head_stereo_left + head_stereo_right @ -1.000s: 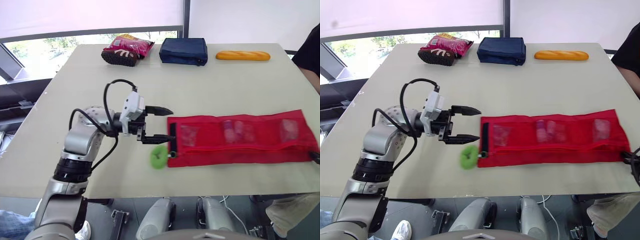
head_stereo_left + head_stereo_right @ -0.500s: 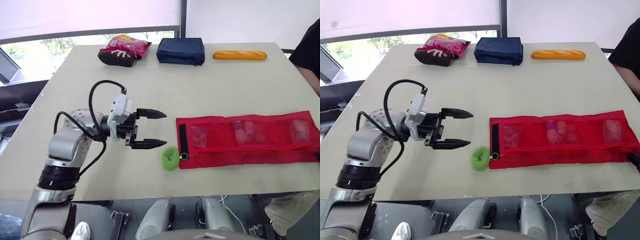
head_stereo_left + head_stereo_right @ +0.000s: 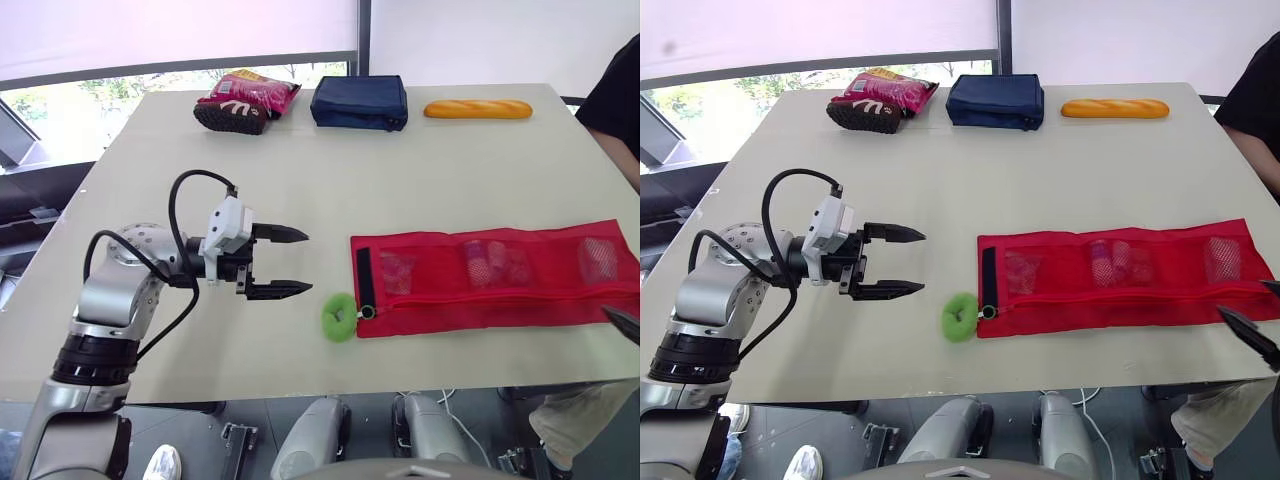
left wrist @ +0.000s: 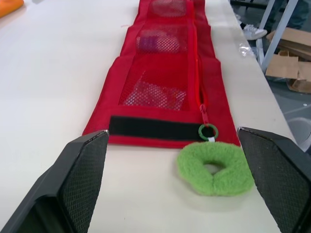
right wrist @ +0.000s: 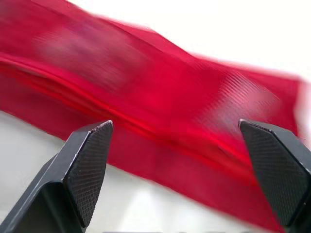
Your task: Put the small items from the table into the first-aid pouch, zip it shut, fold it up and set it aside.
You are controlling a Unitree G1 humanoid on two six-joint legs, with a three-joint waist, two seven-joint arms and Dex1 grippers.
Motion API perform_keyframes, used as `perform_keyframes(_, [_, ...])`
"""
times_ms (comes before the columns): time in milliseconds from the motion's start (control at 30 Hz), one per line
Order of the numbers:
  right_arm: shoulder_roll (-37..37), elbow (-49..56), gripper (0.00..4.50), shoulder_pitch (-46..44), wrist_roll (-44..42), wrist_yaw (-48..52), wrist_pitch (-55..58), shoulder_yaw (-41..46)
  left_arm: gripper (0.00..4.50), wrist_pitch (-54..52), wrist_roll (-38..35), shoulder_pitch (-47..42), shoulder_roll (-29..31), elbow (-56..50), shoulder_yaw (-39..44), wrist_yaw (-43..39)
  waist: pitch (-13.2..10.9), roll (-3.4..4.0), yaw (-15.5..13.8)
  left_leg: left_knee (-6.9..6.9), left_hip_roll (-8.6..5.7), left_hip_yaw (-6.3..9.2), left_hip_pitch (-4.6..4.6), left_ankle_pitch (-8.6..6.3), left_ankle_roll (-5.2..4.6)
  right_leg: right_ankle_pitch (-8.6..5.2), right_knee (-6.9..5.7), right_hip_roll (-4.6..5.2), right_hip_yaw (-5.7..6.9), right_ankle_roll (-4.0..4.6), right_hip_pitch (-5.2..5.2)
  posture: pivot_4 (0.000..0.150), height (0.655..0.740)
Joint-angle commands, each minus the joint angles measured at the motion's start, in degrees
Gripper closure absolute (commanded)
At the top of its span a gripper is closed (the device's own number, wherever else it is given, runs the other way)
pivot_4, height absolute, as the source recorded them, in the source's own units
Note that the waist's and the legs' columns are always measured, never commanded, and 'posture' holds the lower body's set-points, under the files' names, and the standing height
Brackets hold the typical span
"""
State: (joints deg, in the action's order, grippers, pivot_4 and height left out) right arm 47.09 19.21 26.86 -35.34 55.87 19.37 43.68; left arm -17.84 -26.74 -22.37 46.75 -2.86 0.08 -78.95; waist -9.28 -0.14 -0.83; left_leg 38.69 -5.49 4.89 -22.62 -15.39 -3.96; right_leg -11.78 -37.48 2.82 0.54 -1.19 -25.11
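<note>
The red pouch (image 3: 480, 290) lies unfolded and flat on the counter (image 3: 300, 180), stretched lengthways across the robot's right half. Small items (image 3: 487, 265) show through its mesh pockets, too faint to identify. At the pouch's left end a black strip (image 4: 153, 128) runs across the fabric. The zip slider (image 4: 208, 131) sits right beside that strip. A green fuzzy ring (image 3: 340, 317) hangs off the slider and rests on the counter just past the pouch's end.

The left tool (image 3: 300, 262) is spread wide and empty. Its two fingers point toward the pouch's left end. It stands short of both the pouch and the fuzzy ring and touches neither. In the left wrist view the ring and the black strip lie between the lines of its two fingers, a little ahead of them.

The right tool (image 5: 175, 126) is also released, fingers far apart and holding nothing. It is at the pouch's right end, near the counter's front edge. Whether a fingertip touches the fabric cannot be told.

Along the far edge of the counter, well apart from the pouch, sit a snack bag (image 3: 250, 100), a navy bag (image 3: 360, 102) and a bread loaf (image 3: 477, 109). A person (image 3: 620, 100) in a dark sleeve is at the right side.
</note>
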Motion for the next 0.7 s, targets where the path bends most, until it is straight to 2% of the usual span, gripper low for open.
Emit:
perform_keyframes(33, [1.6, 10.4, 0.08, -0.1, -6.2, 2.0, 2.6, 1.7, 0.0, 2.2, 0.5, -0.3, -0.1, 1.6, 0.2, -0.9, 0.0, -0.01, -0.1, 0.0, 0.0, 0.0, -0.01, 0.0, 0.0, 0.0, 0.02, 0.0, 0.0, 0.0, 0.0, 0.15, 0.7395])
perform_keyframes(200, [2.1, 17.7, 0.08, -2.1, -12.4, 1.2, 6.3, 0.6, 0.0, 4.3, 3.5, -1.7, -1.5, 6.5, -0.9, 1.0, 0.0, -0.07, -0.5, 0.0, 0.0, 0.02, -0.05, 0.0, 0.01, 0.01, 0.14, 0.01, 0.02, 0.0, 0.01, 0.15, 0.7395])
perform_keyframes(267, [1.3, 20.4, 0.08, -3.8, -15.7, -0.1, 6.7, -0.4, 0.0, 2.1, 5.9, -4.1, -5.2, 9.6, -1.0, 8.5, 0.0, -0.08, -1.0, 0.0, 0.0, 0.04, -0.07, 0.01, 0.03, 0.02, 0.2, 0.02, 0.04, 0.0, 0.03, 0.15, 0.7395])
perform_keyframes(333, [1.1, 21.5, 0.08, -4.5, -16.8, -0.7, 7.3, -1.2, 0.0, -1.3, 6.6, -5.7, -7.6, 10.9, -1.0, 12.5, -0.1, -0.14, -1.5, 0.02, -0.01, 0.04, -0.08, 0.02, 0.03, 0.06, 0.28, 0.02, 0.04, -0.06, 0.06, 0.15, 0.7395])
perform_keyframes(567, [0.3, 24.6, 0.08, -5.3, -18.3, -2.2, 7.7, -3.8, 0.0, -11.3, 6.6, -7.4, -10.4, 7.0, -5.7, 13.8, -0.1, -0.24, -1.5, 0.02, -0.02, 0.05, -0.11, 0.04, 0.06, 0.1, 0.43, 0.01, 0.04, -0.09, 0.11, 0.15, 0.7395])
perform_keyframes(700, [-0.1, 26.0, 0.08, -5.8, -18.4, -3.8, 7.7, -5.6, 0.0, -14.5, 7.5, -10.9, -14.8, 10.0, -8.4, 16.9, -0.1, -0.24, -1.7, 0.03, -0.01, 0.07, -0.09, 0.05, 0.07, 0.1, 0.42, 0.01, 0.06, -0.1, 0.15, 0.15, 0.7395])
